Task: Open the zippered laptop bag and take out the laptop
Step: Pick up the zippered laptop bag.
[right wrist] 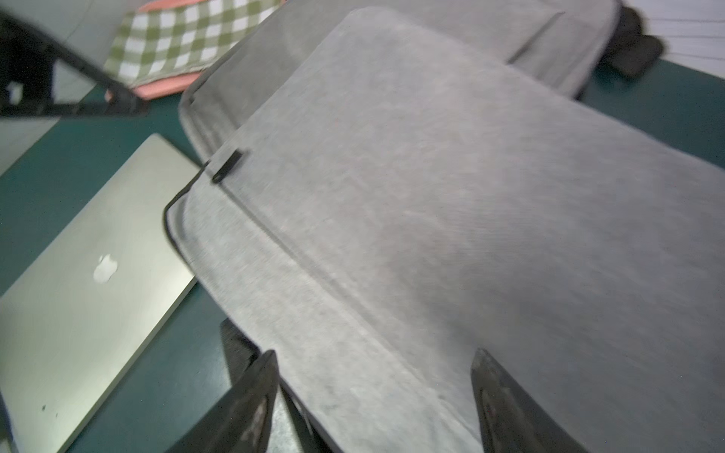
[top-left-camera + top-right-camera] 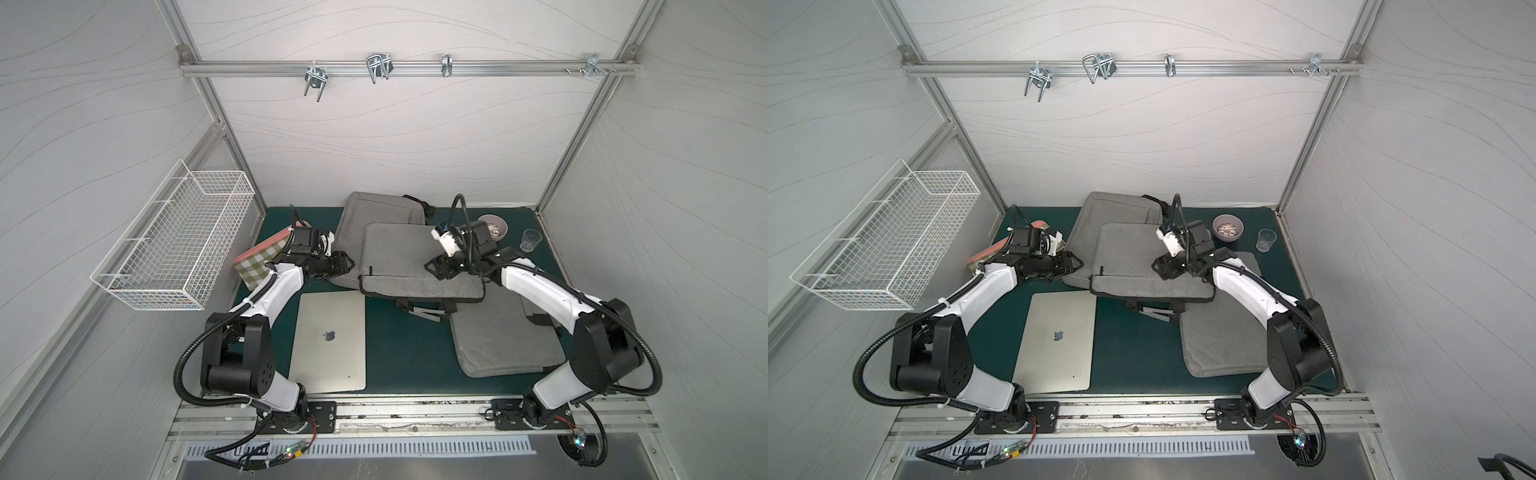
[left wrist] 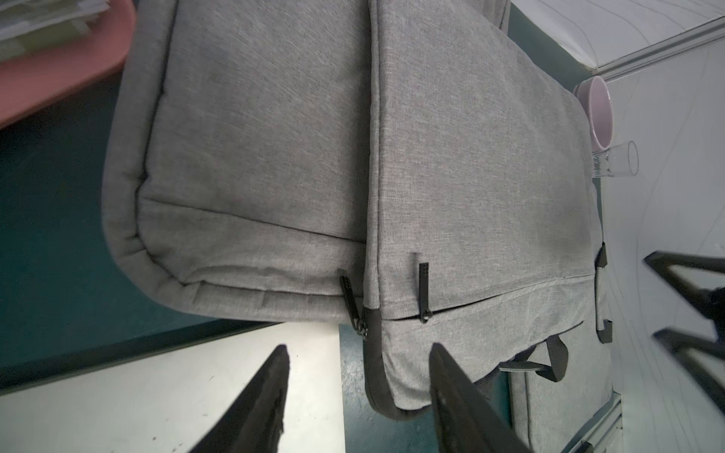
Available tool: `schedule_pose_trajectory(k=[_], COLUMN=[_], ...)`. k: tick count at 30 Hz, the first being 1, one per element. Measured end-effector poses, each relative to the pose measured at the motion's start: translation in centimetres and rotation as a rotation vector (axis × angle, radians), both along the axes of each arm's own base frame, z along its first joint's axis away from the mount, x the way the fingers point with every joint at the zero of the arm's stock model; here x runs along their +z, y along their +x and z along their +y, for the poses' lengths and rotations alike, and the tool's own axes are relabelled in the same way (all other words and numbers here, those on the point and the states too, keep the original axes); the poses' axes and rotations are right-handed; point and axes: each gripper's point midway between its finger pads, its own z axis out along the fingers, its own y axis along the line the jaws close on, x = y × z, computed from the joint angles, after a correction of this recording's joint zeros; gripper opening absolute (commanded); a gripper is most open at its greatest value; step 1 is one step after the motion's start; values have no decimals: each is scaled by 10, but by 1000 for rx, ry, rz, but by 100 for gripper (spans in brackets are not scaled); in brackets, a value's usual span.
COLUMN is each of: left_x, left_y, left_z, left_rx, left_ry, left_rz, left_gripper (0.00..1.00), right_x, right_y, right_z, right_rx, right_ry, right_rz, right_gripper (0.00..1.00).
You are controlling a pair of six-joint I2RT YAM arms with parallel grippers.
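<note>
Laptop is out, beside the bag. Both jaws are spread and empty. We bring left gripper and right gripper to the bag's front zippered edge and close them there.

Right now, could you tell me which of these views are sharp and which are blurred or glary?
Right wrist view: motion-blurred, the laptop bag weave smeared. Left wrist view: sharp, the zipper pull crisp. Both top views: sharp, evenly lit, mild sheen on the laptop.
</note>
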Motion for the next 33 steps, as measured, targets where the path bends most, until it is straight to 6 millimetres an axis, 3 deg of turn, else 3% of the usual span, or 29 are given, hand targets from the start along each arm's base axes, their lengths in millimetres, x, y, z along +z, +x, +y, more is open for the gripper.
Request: schedule_pose_trajectory(k=[5,9,16,20,23,28,33], left_x=[-3,2,2,0,-1,-4,-6], left_y=[3,3,5,5,3,2,-1], left_z=[-4,-6,0,3,5,6,6], left_rx=[-40,-79,-113,-124,-134,-169,-222], left_ry=[-32,-53,-32,-20,-9,16,53], left_rz=[-7,-33,-73,-82,-88,-107,-131], left_gripper=[57,56,56,56,55,53,51], right_x=[-21,-36,-84,-90,-84,-82,-74], right_y=[-52,-68,-55,-40,-29,-24,-26], right_z=[46,75,92,96,99,99,99], right_rx=[235,346,401,397,380,379,382], right_ry=[-88,-185,-394,-469,-501,-524,-494], right_rz=[-101,-227,-366,-446,-501,-534,-527], right_gripper=[77,78,78,73,64,28,12])
